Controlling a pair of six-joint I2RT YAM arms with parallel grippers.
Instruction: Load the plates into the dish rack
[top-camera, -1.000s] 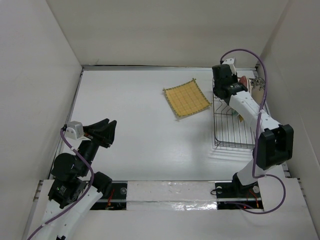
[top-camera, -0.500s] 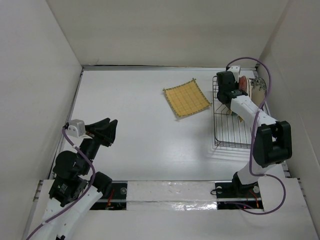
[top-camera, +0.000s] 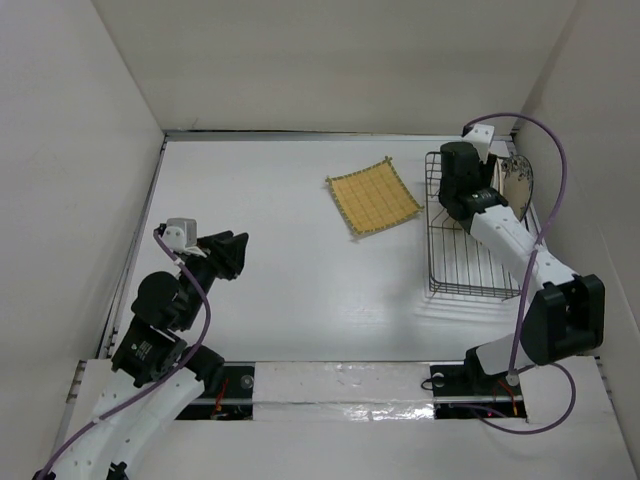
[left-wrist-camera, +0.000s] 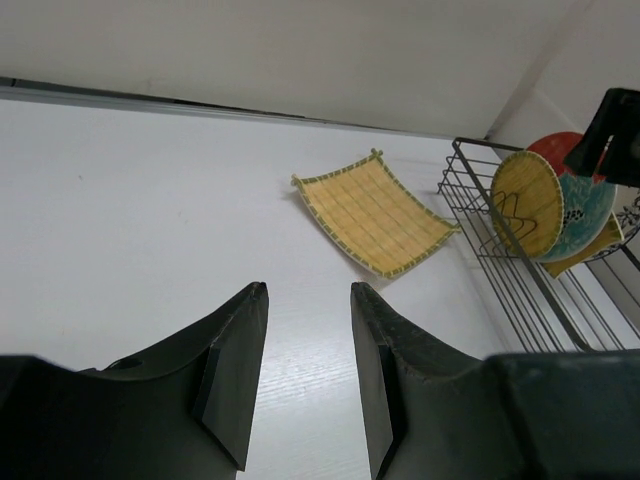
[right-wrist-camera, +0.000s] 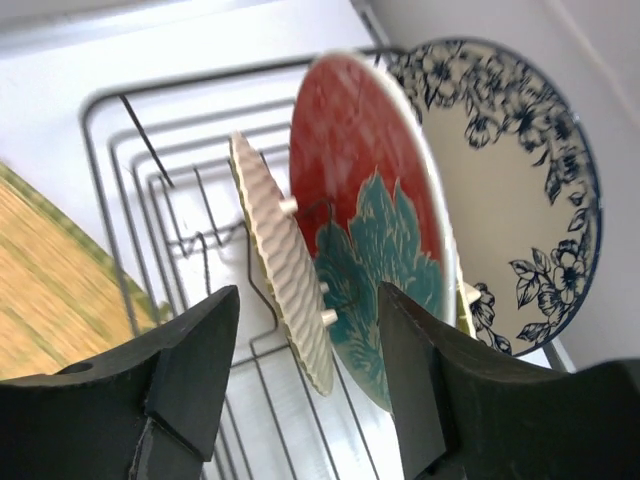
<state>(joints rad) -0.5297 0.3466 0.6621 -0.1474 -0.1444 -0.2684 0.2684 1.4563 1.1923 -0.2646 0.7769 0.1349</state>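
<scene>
Currently outstanding: one item, four racked.

Item 1, square bamboo plate (top-camera: 373, 200). Yellow woven slats in a grid, with a darker bound border and small knots at the corners. It is thin and lies flat on the counter (top-camera: 270, 190), set diamond-wise, at about 1 o'clock from the counter's middle and just beside the rack's 9 o'clock side without touching it.

Item 2, dish rack (top-camera: 468, 262). Dark wire, at the counter's 3 o'clock edge. Its 12 o'clock end holds, on edge, a round bamboo plate (right-wrist-camera: 285, 290), a red plate (right-wrist-camera: 365, 170) with teal flowers and a white plate (right-wrist-camera: 510, 190) with blue blossoms. A yellow corner (left-wrist-camera: 592, 252) shows behind them. The 6 o'clock end is bare wire.

Item 3, left gripper (left-wrist-camera: 305, 340). At 8 o'clock, jaws parted and holding nothing, aimed toward the square plate.

Item 4, right gripper (right-wrist-camera: 308, 325). Above the rack's 12 o'clock end, jaws spread with nothing held. The racked plates show between them, but whether they touch cannot be told.

Handling note, a judgement: the square plate looks to be the step in hand. As it lies flat, it is best taken by one border or corner, with a finger slipped beneath. It should then be tipped upright and lowered between prongs toward the free 6 o'clock end, clear of the standing plates.
</scene>
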